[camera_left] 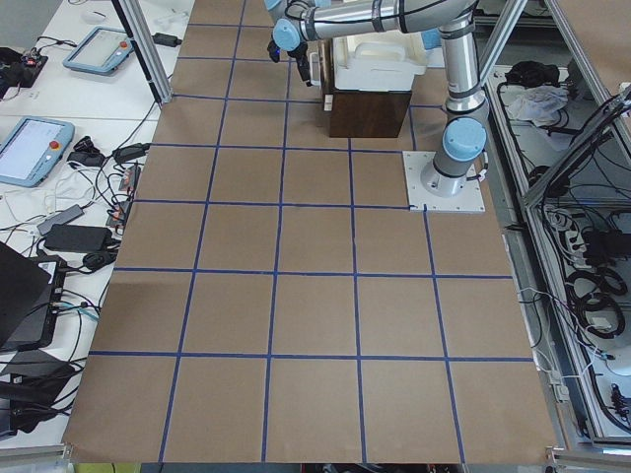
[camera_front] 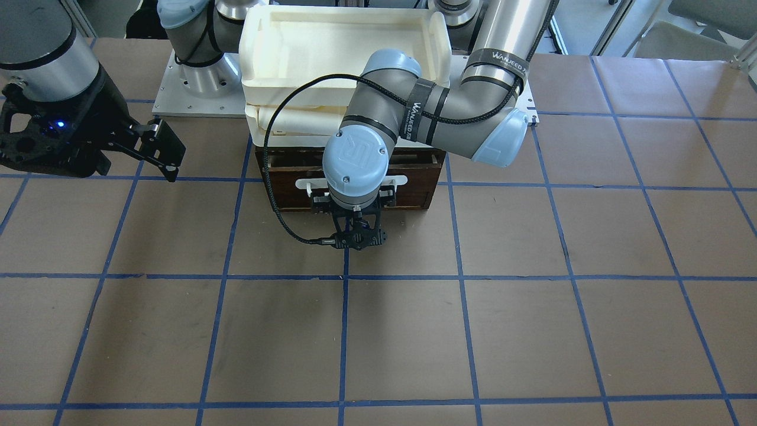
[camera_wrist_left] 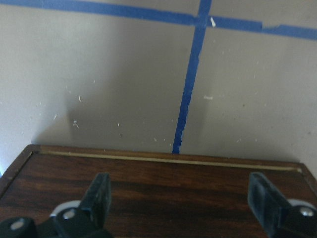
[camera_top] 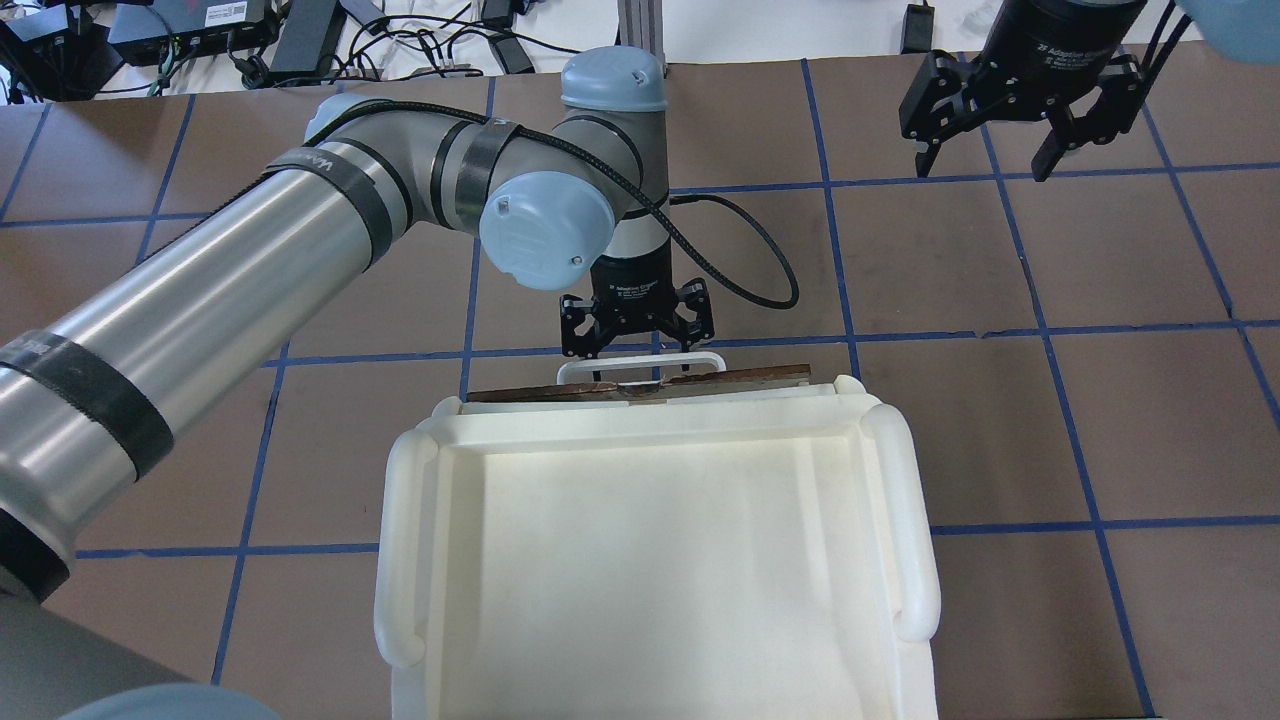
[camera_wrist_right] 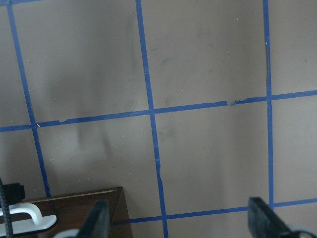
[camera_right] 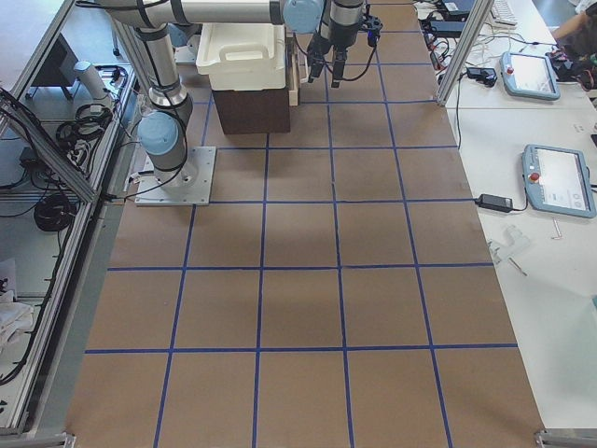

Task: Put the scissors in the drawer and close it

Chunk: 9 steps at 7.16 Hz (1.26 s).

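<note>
The matte brown worktop [camera_front: 532,331], gridded in blue tape, carries a smooth cream plastic tray unit [camera_top: 660,560] stacked over the dark, grained wood drawer [camera_front: 414,189]. The drawer looks pushed in or nearly so, so the closing step seems almost done. The next move probably calls for a squarely placed nudge until the front sits flush. The left gripper [camera_top: 637,342] hangs over the white bar handle [camera_front: 401,177], fingers apart. The right gripper [camera_top: 985,150] hovers well apart, also spread. The scissors show nowhere and are presumably inside.
</note>
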{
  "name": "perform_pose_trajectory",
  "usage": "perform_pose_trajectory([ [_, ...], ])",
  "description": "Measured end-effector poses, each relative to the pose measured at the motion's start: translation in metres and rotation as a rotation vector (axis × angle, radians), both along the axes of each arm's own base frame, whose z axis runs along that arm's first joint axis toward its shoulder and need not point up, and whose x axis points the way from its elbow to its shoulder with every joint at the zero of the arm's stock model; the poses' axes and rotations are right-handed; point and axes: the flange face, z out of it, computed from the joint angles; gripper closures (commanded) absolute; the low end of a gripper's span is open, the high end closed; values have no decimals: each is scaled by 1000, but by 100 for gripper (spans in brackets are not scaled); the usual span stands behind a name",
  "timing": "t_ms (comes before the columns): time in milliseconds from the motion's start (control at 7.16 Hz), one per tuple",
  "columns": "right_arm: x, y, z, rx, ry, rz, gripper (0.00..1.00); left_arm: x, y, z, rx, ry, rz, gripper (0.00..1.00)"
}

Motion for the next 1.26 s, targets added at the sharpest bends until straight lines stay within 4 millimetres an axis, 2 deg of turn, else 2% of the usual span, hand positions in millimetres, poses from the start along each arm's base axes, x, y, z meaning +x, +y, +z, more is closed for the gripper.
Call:
perform_pose_trajectory([
  [419,0,0,0,0,1,2,0,-14,36,14,61,-29,-46,0],
  [559,0,1,0,0,3,2,0,-14,39,19,70,-36,-49,0],
  [838,-1,0,0,1,6,2,0,-10,31,31,27,-13,-67,0],
  [1117,-1,0,0,2,5,3,0,-17,11,27,-92,49,-110,0],
  [1257,0,0,-1,2,5,3,0,-16,0,34,-163,80,-143,0],
])
